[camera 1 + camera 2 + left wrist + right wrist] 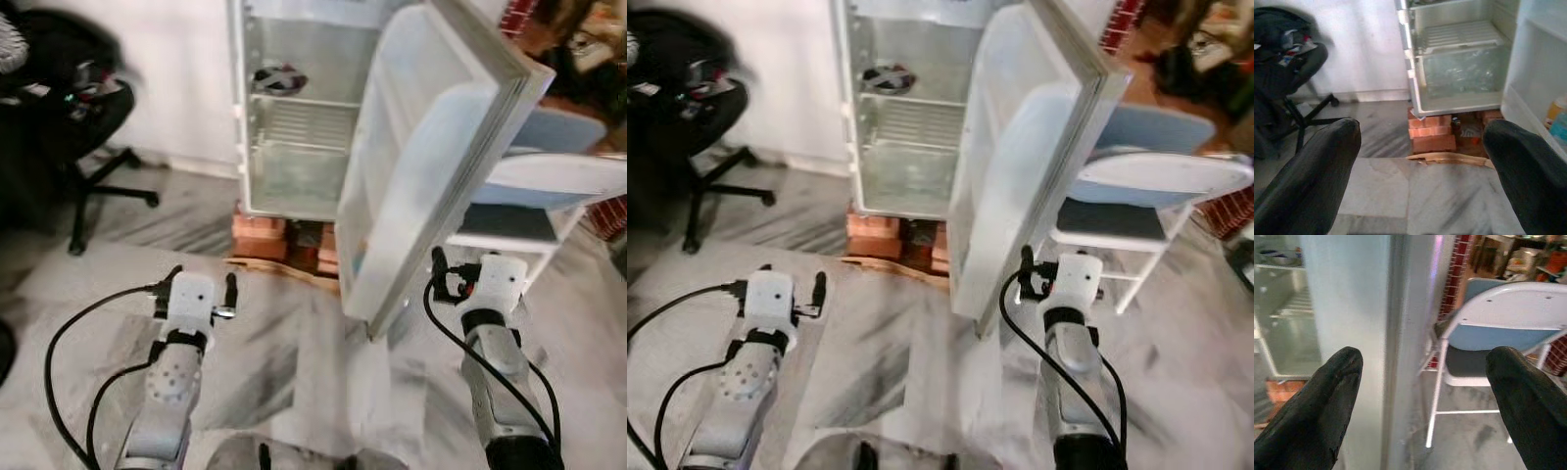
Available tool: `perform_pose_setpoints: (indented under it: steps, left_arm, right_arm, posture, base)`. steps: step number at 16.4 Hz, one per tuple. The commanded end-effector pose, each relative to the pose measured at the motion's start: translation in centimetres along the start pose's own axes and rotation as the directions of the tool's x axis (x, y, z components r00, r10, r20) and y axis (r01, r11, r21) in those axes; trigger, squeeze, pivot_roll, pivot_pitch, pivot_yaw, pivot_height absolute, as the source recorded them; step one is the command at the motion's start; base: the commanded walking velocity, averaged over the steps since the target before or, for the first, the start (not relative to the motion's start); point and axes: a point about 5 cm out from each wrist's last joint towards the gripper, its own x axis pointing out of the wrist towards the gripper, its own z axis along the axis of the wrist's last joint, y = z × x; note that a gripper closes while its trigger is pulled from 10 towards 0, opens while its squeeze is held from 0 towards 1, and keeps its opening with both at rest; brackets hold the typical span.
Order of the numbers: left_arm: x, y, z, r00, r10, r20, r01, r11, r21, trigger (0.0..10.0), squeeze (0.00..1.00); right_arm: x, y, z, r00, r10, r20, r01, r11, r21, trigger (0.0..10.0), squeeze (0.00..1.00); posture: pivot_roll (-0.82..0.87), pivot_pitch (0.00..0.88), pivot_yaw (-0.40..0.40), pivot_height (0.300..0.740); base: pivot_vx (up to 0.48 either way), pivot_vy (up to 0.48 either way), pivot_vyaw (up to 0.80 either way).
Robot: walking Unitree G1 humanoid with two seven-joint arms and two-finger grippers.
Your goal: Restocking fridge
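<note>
A white fridge [294, 117] stands open on a stack of red bricks [260, 235]. Its door [431, 147] swings out toward me on the right. One dark item [279, 78] lies on the upper shelf; the lower wire shelf [1459, 34] and the clear bottom drawer [1462, 73] look bare. A couple of items [1557, 120] sit in the door's lower rack. My left gripper [201, 284] hovers open over the floor, facing the fridge. My right gripper [460, 269] is open too, close to the door's outer edge [1400, 347], holding nothing.
A black office chair [69, 117] loaded with stuff stands at the left by the wall. A white and blue folding chair [549, 186] stands just right of the door. A flat wooden board [1449, 157] lies before the bricks. The floor is grey marble tile [284, 362].
</note>
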Motion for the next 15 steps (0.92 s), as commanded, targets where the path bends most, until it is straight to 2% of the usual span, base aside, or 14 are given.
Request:
perform_pose_setpoints:
  steps: [1,4,12,15]
  left_arm:
    - [0.13,-0.8,0.34,0.999,-0.032,0.015,0.032,0.999,-0.008,10.0,0.0]
    - [0.0,-0.81,0.46,0.998,-0.051,0.028,0.051,0.999,-0.019,10.0,0.0]
    - [-0.09,-0.89,0.27,0.998,-0.06,0.021,0.061,0.998,-0.02,10.0,0.0]
    - [-0.23,-0.94,0.04,0.998,-0.064,0.014,0.064,0.998,-0.011,10.0,0.0]
  right_arm:
    - [0.11,-0.57,-0.12,1.0,-0.023,-0.005,0.023,1.0,-0.015,10.0,0.0]
    - [0.32,-0.37,-0.04,1.0,-0.022,0.0,0.022,1.0,-0.007,10.0,0.0]
    - [0.28,-0.04,0.17,1.0,-0.019,0.018,0.019,1.0,-0.003,10.0,0.0]
    - [0.18,-0.51,0.08,1.0,-0.024,0.017,0.025,1.0,-0.015,10.0,0.0]
  posture:
    - [0.09,0.067,-0.052,0.74]
    - [0.1,0.068,-0.057,0.74]
    - [0.09,0.072,-0.053,0.74]
    - [0.09,0.075,-0.053,0.74]
  base:
    - [0.0,0.0,0.0]
    - [0.0,0.0,0.0]
    - [0.343,0.0,0.0]
    - [0.36,0.0,0.0]
